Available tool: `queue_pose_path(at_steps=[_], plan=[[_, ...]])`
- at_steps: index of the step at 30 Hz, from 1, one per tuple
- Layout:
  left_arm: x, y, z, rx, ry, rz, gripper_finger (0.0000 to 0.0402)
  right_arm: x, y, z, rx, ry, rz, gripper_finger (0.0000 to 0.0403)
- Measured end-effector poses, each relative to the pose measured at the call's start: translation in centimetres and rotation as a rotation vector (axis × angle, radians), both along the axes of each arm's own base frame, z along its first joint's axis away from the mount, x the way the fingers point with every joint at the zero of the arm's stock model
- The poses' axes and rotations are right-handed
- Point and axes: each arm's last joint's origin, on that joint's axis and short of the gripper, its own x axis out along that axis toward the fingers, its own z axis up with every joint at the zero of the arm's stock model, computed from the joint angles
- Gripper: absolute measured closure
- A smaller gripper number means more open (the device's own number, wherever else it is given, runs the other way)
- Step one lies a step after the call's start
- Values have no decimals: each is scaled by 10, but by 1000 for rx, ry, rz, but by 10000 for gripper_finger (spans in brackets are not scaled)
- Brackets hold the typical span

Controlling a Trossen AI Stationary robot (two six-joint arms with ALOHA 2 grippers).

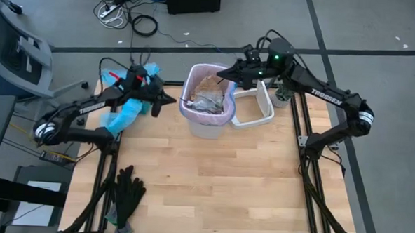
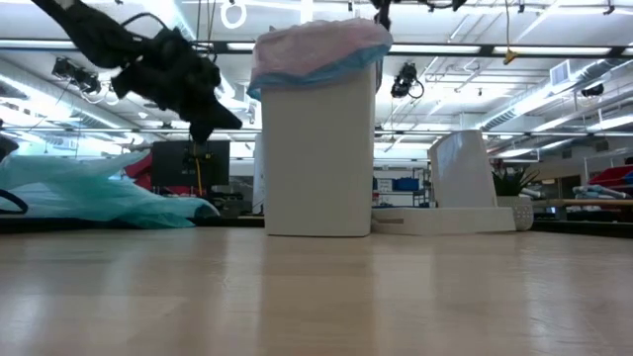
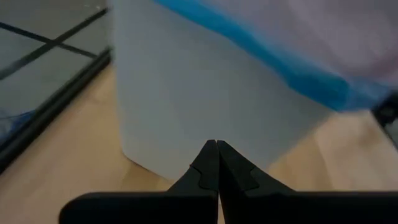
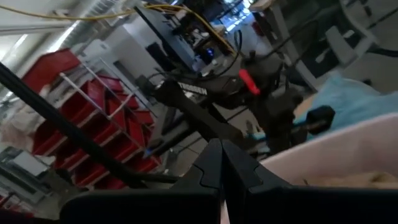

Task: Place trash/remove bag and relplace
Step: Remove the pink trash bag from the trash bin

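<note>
**Lined bin with scraps inside, both arms closed and empty-handed beside it**

Pale pink bag (image 1: 195, 79) fitted inside a white bin (image 1: 206, 123), folded over the rim, with its blue drawstring band (image 2: 326, 67) showing below the fold. Bin standing upright toward the far middle of the wooden counter (image 1: 212, 180). Inside the bag, trash (image 1: 210, 99): brown paper and clear film, piled loosely.

Just beside the bin on its right, the bin's white lid frame, lying on the counter, with its flap raised.

On the bin's left, left gripper (image 1: 167, 99) held in the air, near the bin's side wall but apart from it, jaws pressed shut with nothing between them. Tips pointing at the white wall in the left wrist view.

Over the bin's far right rim, right gripper (image 1: 222, 76), raised above the bag's edge, jaws likewise closed and holding nothing. Contact with the bag not clear.

Beneath the left arm, a crumpled light-blue plastic bag (image 1: 123, 115) at the counter's far left edge. Nearer the front left, a pair of black gloves (image 1: 127, 194) lying flat, well apart from the bin.

Beyond the counter, grey floor with cables (image 1: 138, 18).
</note>
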Motion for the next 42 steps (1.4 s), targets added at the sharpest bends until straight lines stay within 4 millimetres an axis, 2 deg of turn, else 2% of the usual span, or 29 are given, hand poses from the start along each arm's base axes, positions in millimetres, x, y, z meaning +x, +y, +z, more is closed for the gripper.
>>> queue_pose_path(at_steps=[6,11,16,22,29,42], plan=[[-30,42,-10,-164,-116,53,398,-29,14,15,-34,36,-58,403],[-41,53,-16,-422,-171,68,396,-48,23,18,-42,93,-92,403],[-33,49,-16,-575,-166,66,375,-56,28,20,-67,113,-98,403],[-18,39,-16,-731,-134,53,313,-58,29,21,-109,108,-94,403],[2,25,-15,-717,-102,2,247,-60,29,14,-102,173,-86,403],[19,15,-4,-636,-160,-96,245,-63,31,11,-102,211,-78,403]])
